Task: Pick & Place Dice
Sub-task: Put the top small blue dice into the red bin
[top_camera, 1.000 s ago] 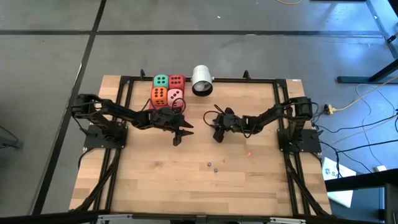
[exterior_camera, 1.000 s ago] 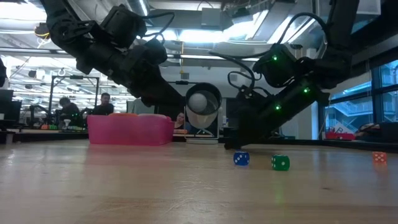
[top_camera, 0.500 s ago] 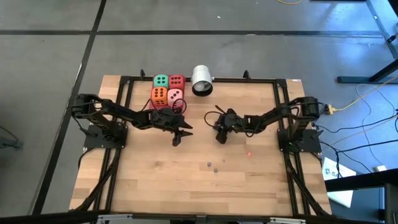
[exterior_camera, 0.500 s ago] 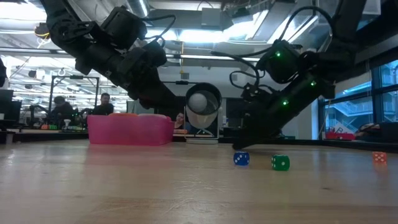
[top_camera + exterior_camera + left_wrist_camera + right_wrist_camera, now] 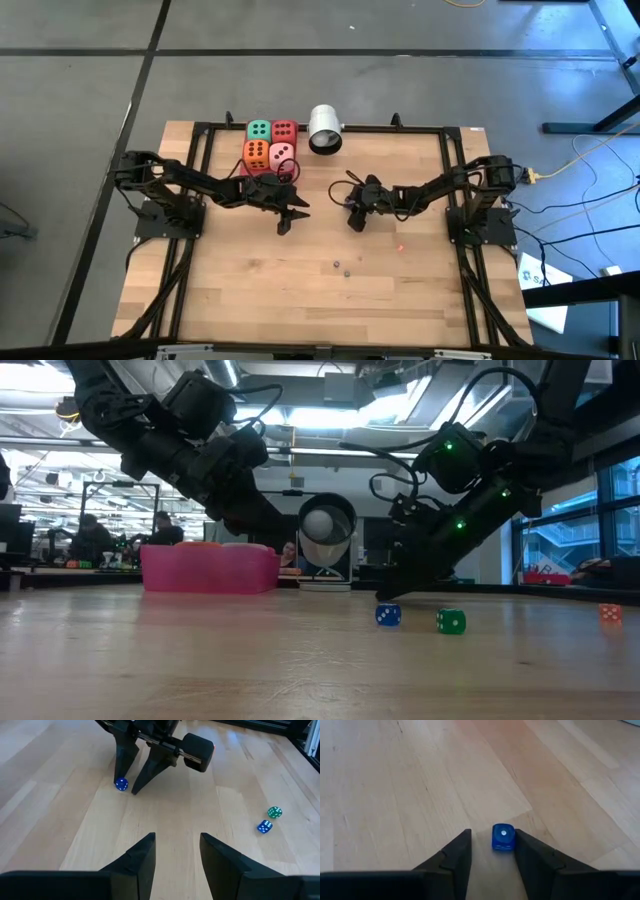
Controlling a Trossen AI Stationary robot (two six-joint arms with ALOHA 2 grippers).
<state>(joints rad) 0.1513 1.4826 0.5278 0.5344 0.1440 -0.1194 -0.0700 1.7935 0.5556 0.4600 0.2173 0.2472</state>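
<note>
Right gripper [image 5: 490, 851]: low over the wooden table [image 5: 300, 290], fingers parted, tips down at the boards – nothing clamped.
Small blue translucent die [image 5: 502, 837]: on the table in the gap between the right gripper's two dark fingers [image 5: 451, 855], nearer one finger than the other; whether either finger touches it I cannot tell. The left wrist view shows the same die [image 5: 121, 784] just beside one fingertip of that gripper.
Left gripper [image 5: 176, 847]: fingers spread apart with bare wood between them, grasping nothing; it faces the right gripper across a stretch of table.
Large soft dice – green [image 5: 259, 130], red [image 5: 284, 130], orange [image 5: 256, 154], pink [image 5: 282, 153]: packed together in a square block at the table's far edge, behind the left gripper, well apart from both sets of fingers.
Second small blue die [image 5: 264, 826] and small green die [image 5: 274, 812]: lying close together on the open wood, off to one side of the left gripper's fingers, near neither gripper.
Tiny red die [image 5: 609, 614]: alone, away from both grippers.
White cylinder [image 5: 325, 129]: on its side at the far edge, just beside the block of large dice.
</note>
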